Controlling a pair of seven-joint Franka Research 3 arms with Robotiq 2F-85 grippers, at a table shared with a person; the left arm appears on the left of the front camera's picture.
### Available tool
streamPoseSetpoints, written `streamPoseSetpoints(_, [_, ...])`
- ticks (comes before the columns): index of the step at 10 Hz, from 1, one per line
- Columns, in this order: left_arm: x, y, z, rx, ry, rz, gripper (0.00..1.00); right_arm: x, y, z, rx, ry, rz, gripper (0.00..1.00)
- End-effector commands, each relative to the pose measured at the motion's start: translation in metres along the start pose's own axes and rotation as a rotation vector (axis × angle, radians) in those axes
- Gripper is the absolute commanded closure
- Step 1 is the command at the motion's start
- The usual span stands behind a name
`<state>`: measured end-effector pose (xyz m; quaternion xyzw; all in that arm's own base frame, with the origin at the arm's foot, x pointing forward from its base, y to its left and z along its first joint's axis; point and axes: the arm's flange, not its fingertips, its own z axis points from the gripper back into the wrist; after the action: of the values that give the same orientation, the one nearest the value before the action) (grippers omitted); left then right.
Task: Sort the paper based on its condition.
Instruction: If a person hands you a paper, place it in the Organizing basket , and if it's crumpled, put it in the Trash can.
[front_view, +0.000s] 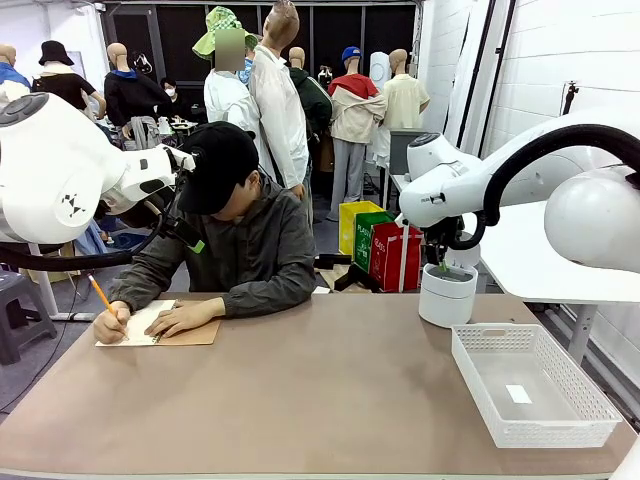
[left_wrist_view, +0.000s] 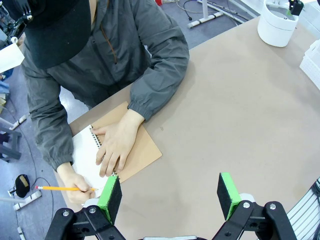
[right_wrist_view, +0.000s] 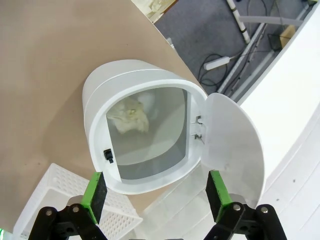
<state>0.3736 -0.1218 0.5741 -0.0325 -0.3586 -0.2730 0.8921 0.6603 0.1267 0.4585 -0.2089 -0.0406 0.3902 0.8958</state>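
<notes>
Inside the round white plastic bin (right_wrist_view: 95, 95), under the spread right gripper (right_wrist_view: 156, 187), apparently crumpled white paper (right_wrist_view: 129, 116) lies sorted; beside the bin, the white mesh basket (front_view: 555, 432) holds one flat sheet (front_view: 518, 394); more probably follows.

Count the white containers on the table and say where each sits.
2. A round bin stands at the far right, open, with crumpled paper inside. A mesh basket sits nearer, at the front right. None looks hidden.
</notes>
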Motion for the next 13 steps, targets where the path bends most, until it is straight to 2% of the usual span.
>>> streamPoseSetpoints(1, [0.0000,0.0007,0.0007,-0.001,-0.002,-0.002,0.00,-0.0023,0.0054,0.0027,-0.001,0.022,0.011,0.00])
streamPoseSetpoints(4, [0.0000,0.0007,0.0007,-0.001,-0.002,-0.002,0.00,-0.0003,0.0097,0.0072,0.009,0.045,-0.012,0.00])
streamPoseSetpoints(5, [0.0000,0.0007,0.0007,-0.001,-0.002,-0.002,0.00,0.0006,0.0041,0.0029,0.006,0.011,0.006,0.00])
streamPoseSetpoints(13, [0.0000,0.0007,0.0007,-0.001,-0.002,-0.002,0.00,0.0006,0.0041,0.0029,0.006,0.011,0.006,0.00])
